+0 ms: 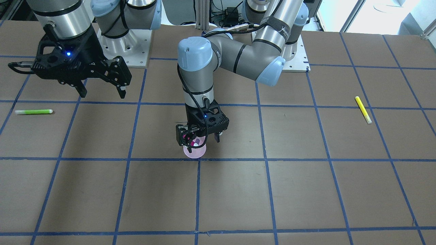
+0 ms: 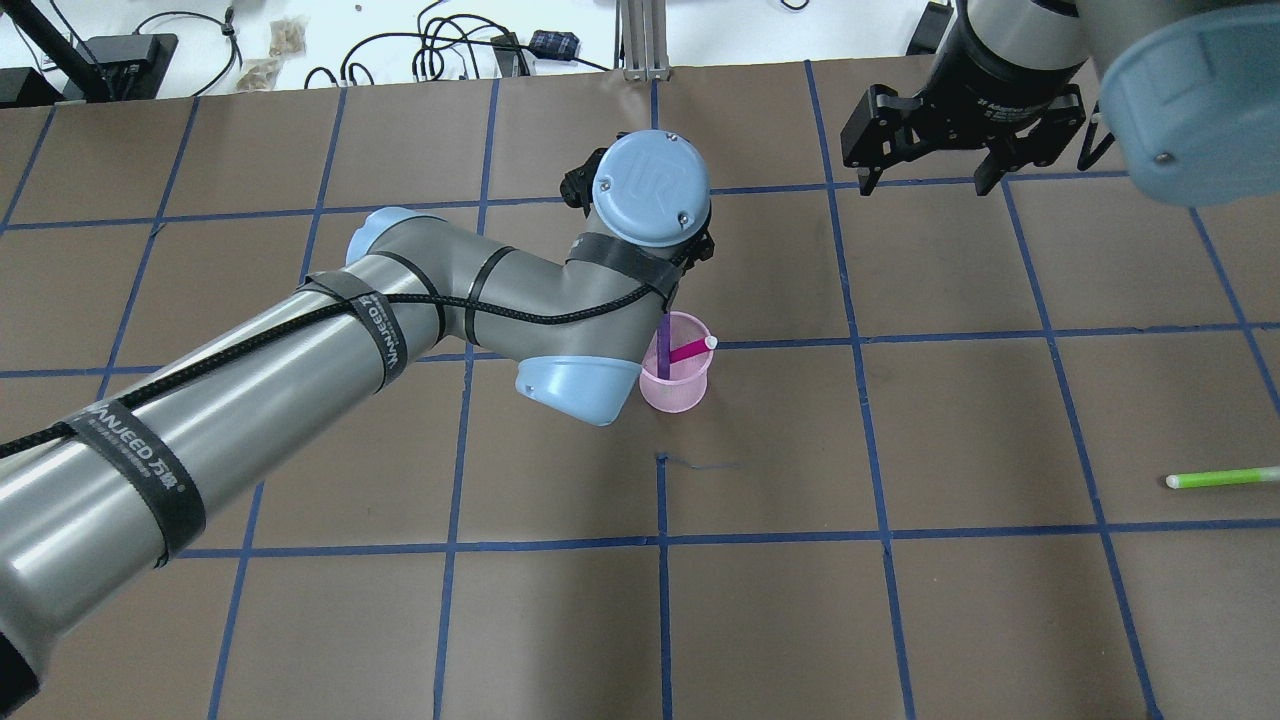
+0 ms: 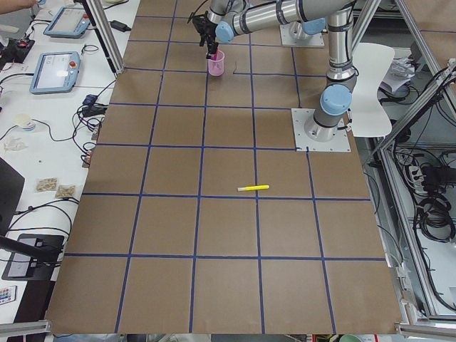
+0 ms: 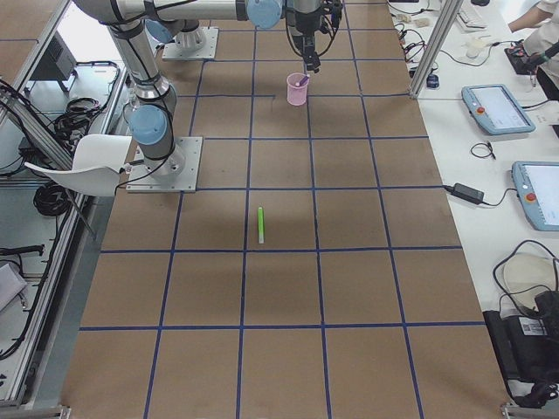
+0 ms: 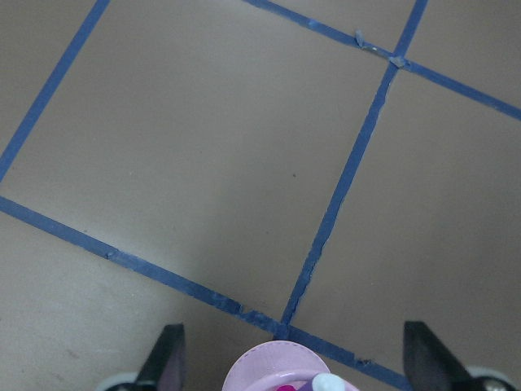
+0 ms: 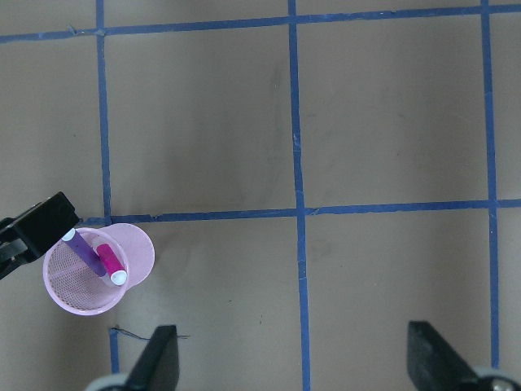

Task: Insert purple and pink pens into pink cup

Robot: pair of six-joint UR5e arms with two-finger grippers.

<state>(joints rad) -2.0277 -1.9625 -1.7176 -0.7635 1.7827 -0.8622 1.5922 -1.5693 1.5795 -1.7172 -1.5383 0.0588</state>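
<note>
The pink mesh cup (image 1: pixel 195 152) stands upright near the table's middle; it also shows in the overhead view (image 2: pixel 676 388) and the right wrist view (image 6: pixel 85 289). A purple pen (image 2: pixel 664 352) and a pink pen (image 2: pixel 688 350) stand leaning inside it, also seen as the purple pen (image 6: pixel 81 248) and pink pen (image 6: pixel 108 262) from the right wrist. My left gripper (image 1: pixel 199 139) hovers just above the cup's rim, open and empty, its fingers (image 5: pixel 168 358) wide on either side of the cup (image 5: pixel 273 373). My right gripper (image 1: pixel 102 93) is open and empty, raised well away from the cup.
A green pen (image 1: pixel 33 111) lies on the table on my right side, also in the overhead view (image 2: pixel 1222 478). A yellow pen (image 1: pixel 363 109) lies on my left side. Blue tape lines grid the brown table (image 2: pixel 900 600).
</note>
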